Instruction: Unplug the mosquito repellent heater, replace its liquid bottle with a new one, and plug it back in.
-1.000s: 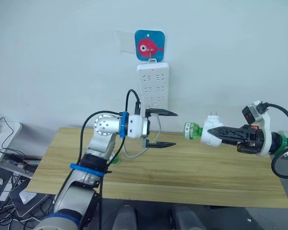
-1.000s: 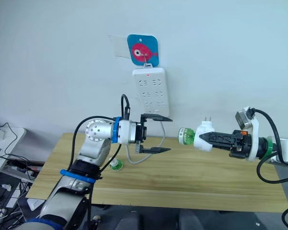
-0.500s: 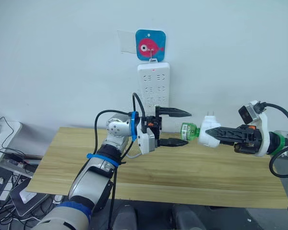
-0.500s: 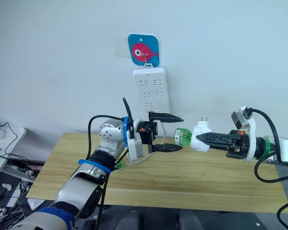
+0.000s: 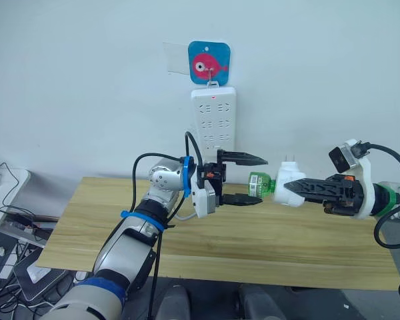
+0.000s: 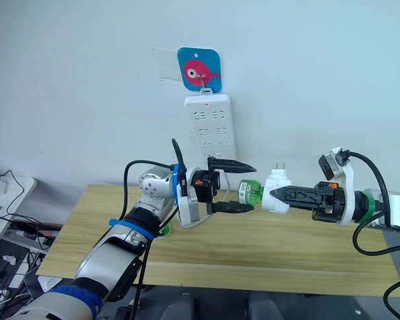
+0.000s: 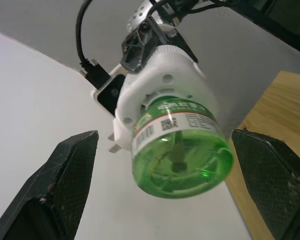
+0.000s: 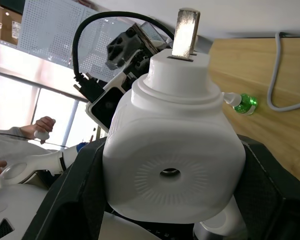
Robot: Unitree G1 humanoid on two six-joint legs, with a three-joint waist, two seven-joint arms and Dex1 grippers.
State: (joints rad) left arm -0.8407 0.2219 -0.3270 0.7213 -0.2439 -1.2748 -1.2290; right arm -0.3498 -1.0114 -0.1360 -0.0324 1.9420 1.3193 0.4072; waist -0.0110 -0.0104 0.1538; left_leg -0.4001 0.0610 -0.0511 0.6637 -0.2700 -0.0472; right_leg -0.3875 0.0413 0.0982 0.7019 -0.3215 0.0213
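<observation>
The white mosquito repellent heater (image 5: 290,186) is held in the air, unplugged, with my right gripper (image 5: 288,187) shut on its body. Its two plug prongs (image 8: 185,32) point up. A green liquid bottle (image 5: 259,183) sticks out of the heater sideways, toward my left arm. My left gripper (image 5: 263,179) is open, and its fingers (image 7: 65,185) stand above and below the bottle (image 7: 182,155) without touching it. Another small green bottle (image 8: 242,102) lies on the wooden table (image 5: 287,247).
A tall white power strip (image 5: 213,120) hangs on the wall under a blue fish card (image 5: 208,62), with its grey cable (image 8: 285,75) trailing onto the table. Desks and cables sit at the far left (image 5: 3,200). A person's hands (image 8: 20,145) show in the right wrist view.
My left arm swung right and raised its open gripper toward the bottle. My right arm brought the heater leftward, so the bottle now sits between the left fingers.
</observation>
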